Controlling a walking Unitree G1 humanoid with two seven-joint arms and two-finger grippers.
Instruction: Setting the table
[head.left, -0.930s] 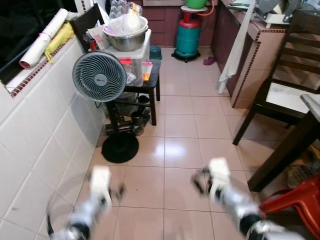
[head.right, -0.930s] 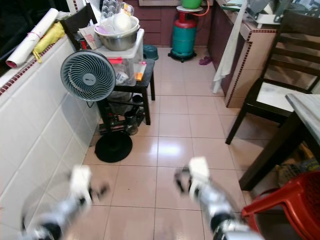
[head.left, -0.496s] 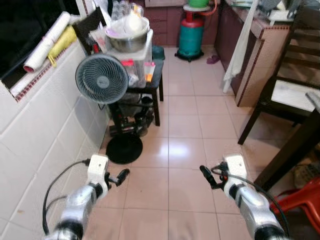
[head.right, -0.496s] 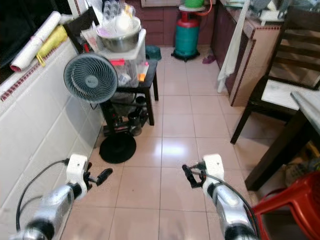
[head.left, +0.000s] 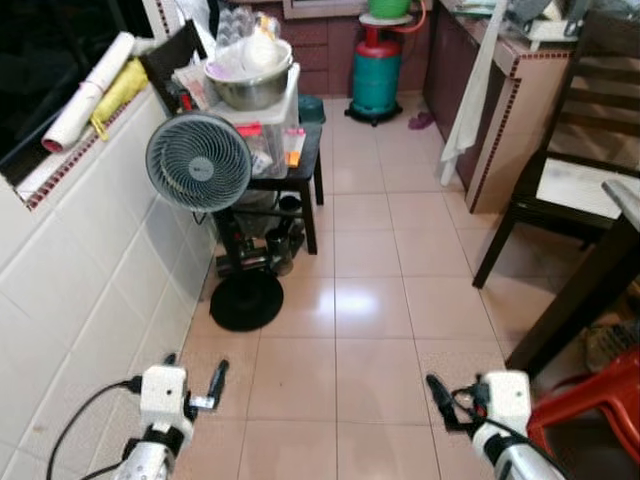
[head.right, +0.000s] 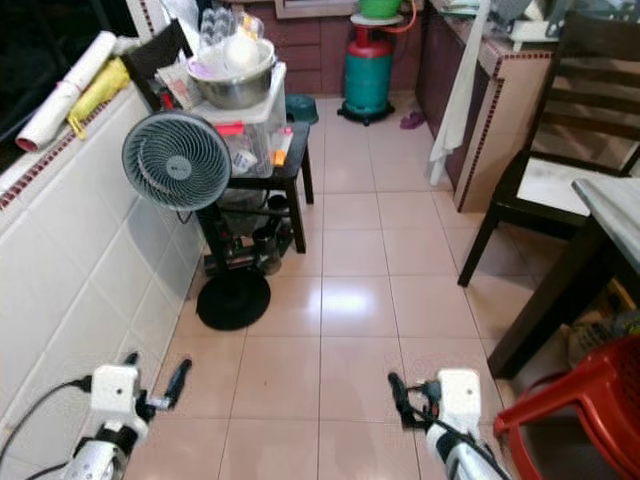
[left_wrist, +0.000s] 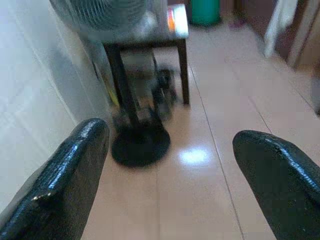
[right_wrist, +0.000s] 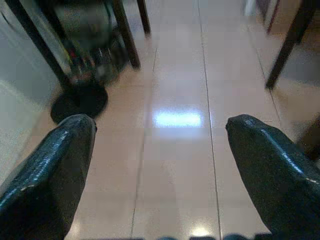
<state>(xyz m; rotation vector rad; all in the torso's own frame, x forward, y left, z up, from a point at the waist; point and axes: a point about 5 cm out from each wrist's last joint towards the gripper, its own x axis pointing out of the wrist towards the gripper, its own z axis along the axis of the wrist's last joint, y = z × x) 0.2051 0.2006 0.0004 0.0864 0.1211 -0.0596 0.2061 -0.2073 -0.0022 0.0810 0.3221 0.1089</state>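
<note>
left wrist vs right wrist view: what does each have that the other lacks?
Left wrist view: fan head, small dark chair with an orange item on top, green gas cylinder, hanging white cloth, left gripper with fingers apart.
Right wrist view: dark chair leg at the far side, right gripper with fingers apart.
Both: fan's round black base, clutter under the chair, glossy tiled floor with a light glare.

One standing fan (head.left: 198, 162) is here, one green gas cylinder (head.left: 377, 70), one metal bowl (head.left: 249, 85), two dark wooden chairs (head.left: 570, 165), one red plastic chair (head.left: 590, 408), one rolled white sheet (head.left: 88, 90) on the window ledge, one hanging white cloth (head.left: 472, 90), and two claws, left claw (head.left: 217, 383) and right claw (head.left: 437, 392).
</note>
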